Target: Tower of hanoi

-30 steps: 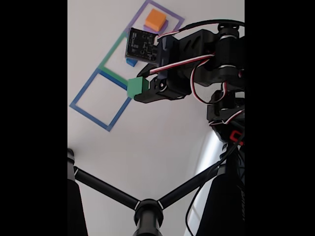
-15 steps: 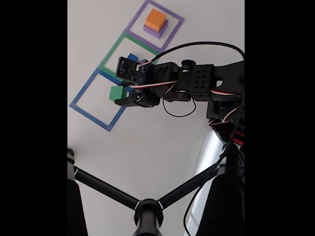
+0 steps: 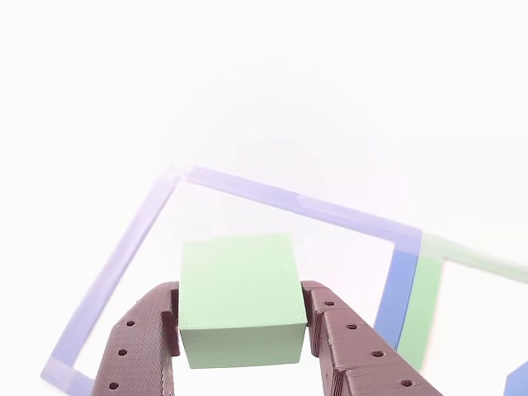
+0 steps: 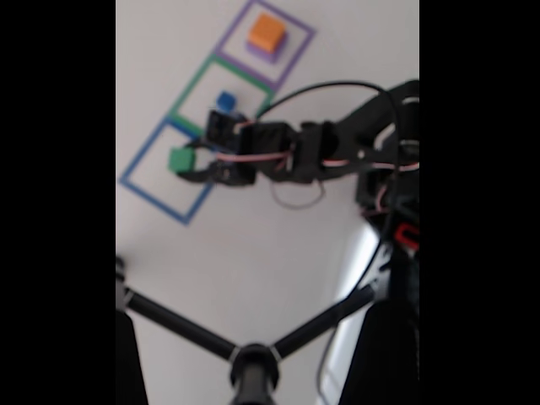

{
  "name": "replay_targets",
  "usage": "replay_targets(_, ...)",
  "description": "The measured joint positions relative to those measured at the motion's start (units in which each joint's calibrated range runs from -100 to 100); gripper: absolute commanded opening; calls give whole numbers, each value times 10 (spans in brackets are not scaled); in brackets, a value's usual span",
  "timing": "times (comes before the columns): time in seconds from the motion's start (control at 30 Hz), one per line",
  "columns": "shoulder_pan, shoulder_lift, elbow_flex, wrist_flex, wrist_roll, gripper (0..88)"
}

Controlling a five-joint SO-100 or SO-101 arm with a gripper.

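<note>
Pinching the green block between its two dark fingers, the pincer has swung across and downward over the last second, from beside the green outline to well inside the blue outline. That suggests the carry is nearly over and the block is about to be set down in the blue square, though neither picture lets me tell whether it already touches the tabletop.

The fixed view, blurred by the arm's motion, gives the layout: the orange block sits on the purple block inside the purple outline, and the blue cube sits inside the green outline, just beyond the arm. So four blocks are spread over three squares, the largest pair untouched.

The close view from behind the fingers shows what the fixed view cannot: both fingers pressed flat on opposite sides of the block, its top face level, and the blue tape running beyond it, with the green tape alongside at the right
</note>
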Motion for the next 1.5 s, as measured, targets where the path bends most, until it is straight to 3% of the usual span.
replay_targets(0.63,-5,147,3,-161,0,73)
replay_targets(1.5,-5,198,-5,-205,0,183)
